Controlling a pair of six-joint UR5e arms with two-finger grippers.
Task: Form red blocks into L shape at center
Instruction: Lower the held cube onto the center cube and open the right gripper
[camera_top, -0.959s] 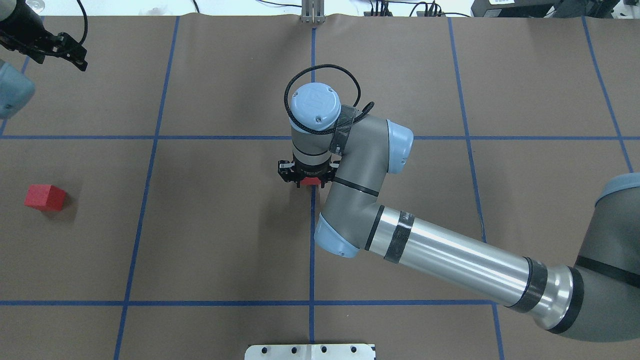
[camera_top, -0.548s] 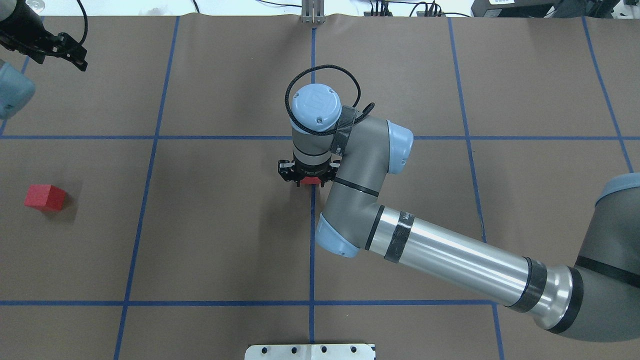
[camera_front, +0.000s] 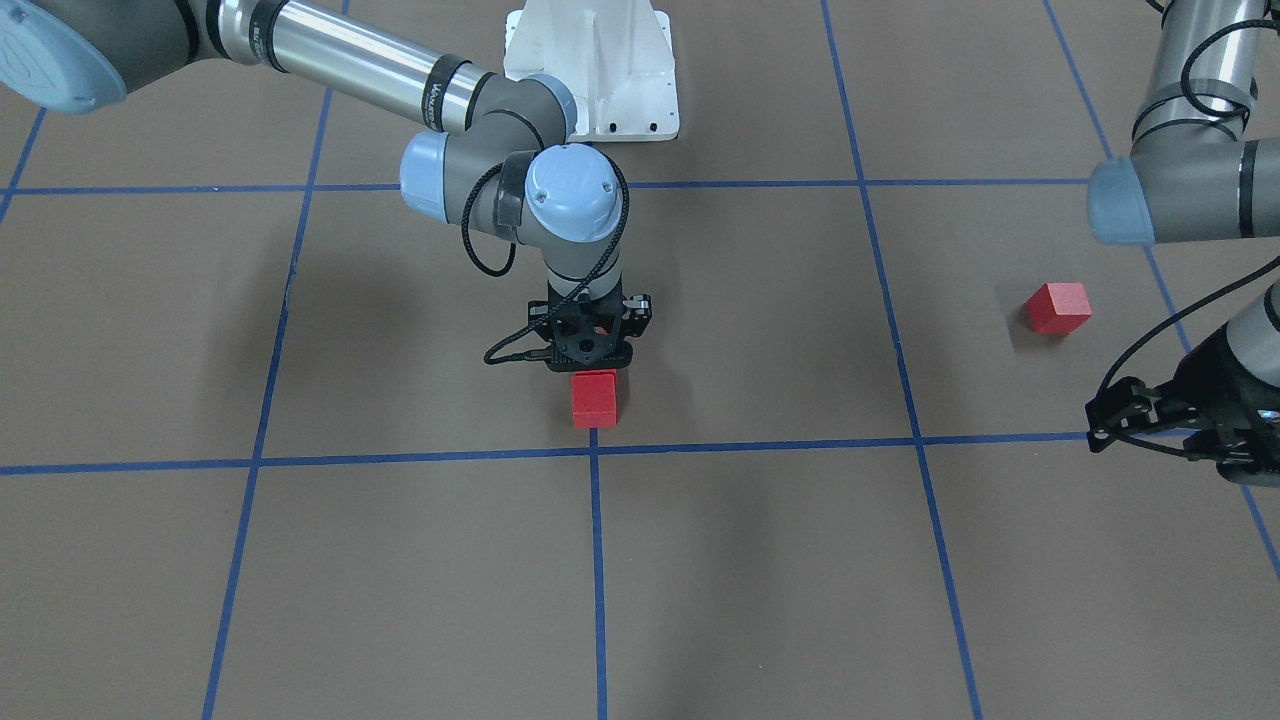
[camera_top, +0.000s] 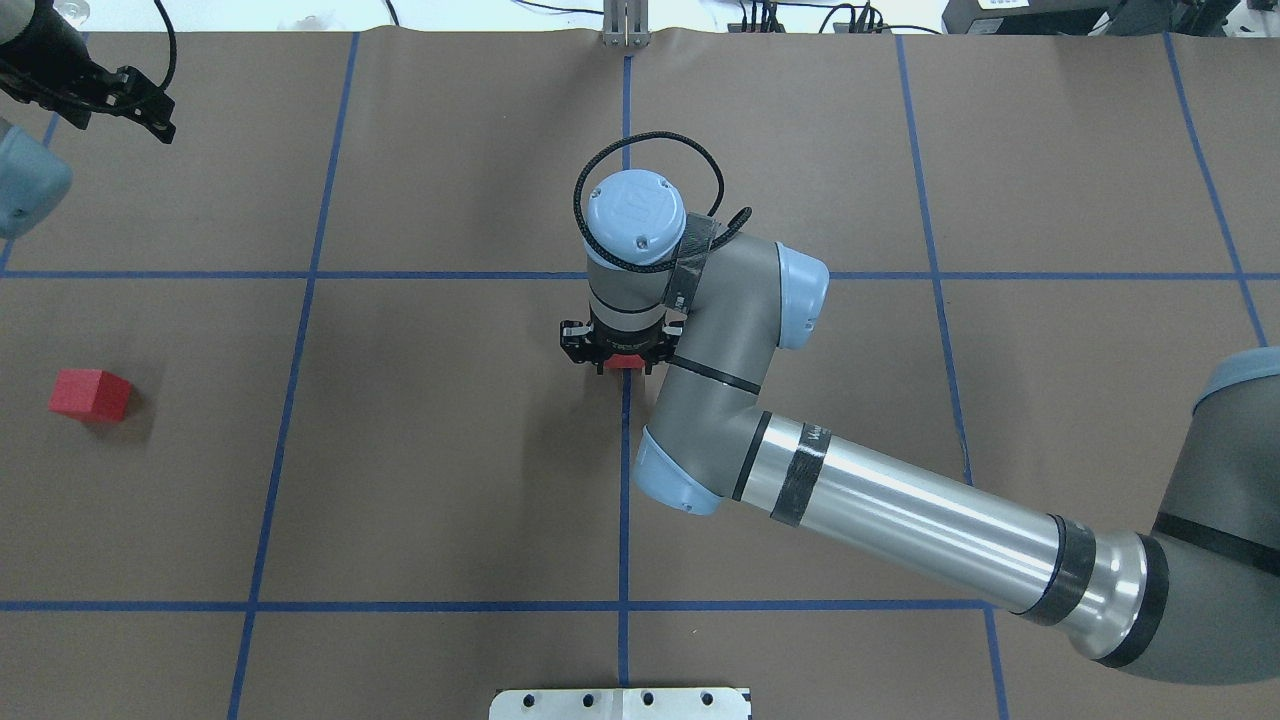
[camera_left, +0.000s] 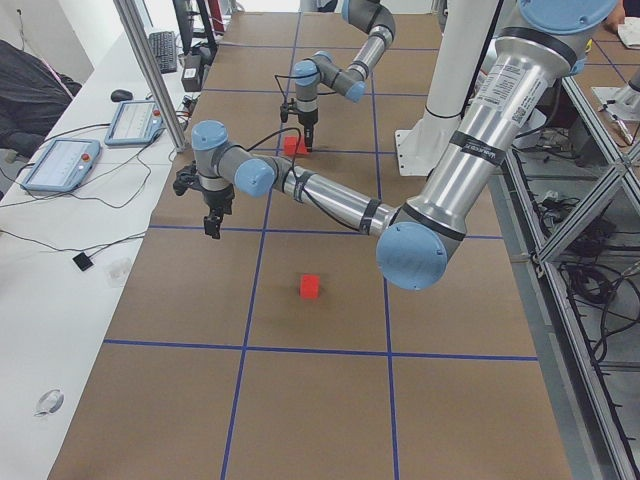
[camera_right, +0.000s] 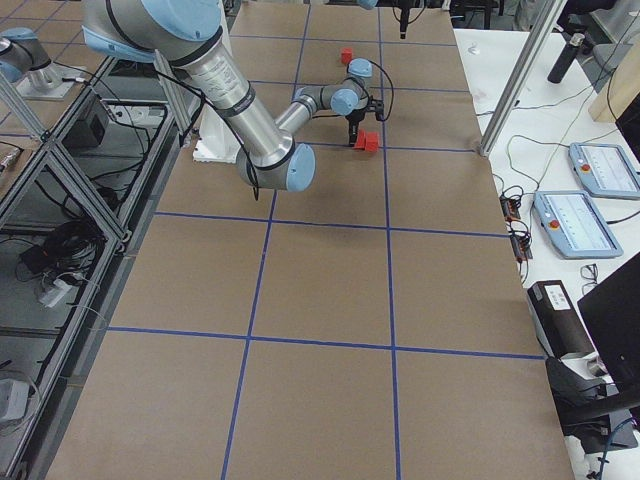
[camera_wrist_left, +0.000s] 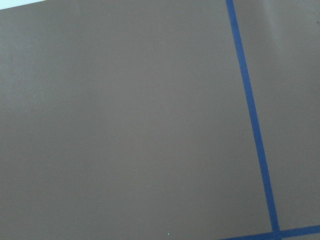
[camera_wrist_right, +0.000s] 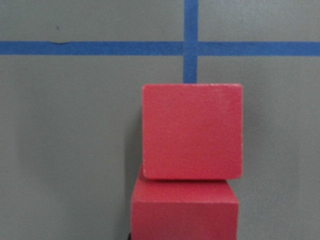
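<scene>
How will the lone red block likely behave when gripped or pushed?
The lone red block looks rigid with flat faces, so it should slide, not roll. Its matte surface probably grips well. Small, likely light, easily nudged askew.

This is a robot lab. Big robot arms (camera_left: 470, 150) stand by a brown counter (camera_left: 320, 410) with blue tape lines (camera_left: 320, 351). At 9 o'clock, control screens (camera_left: 60, 165) and cables (camera_left: 95, 240) lie.

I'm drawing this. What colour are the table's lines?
The lines are blue, clearest in the overhead view.

Bright even overhead light, soft shadows, wrist views slightly soft
</scene>
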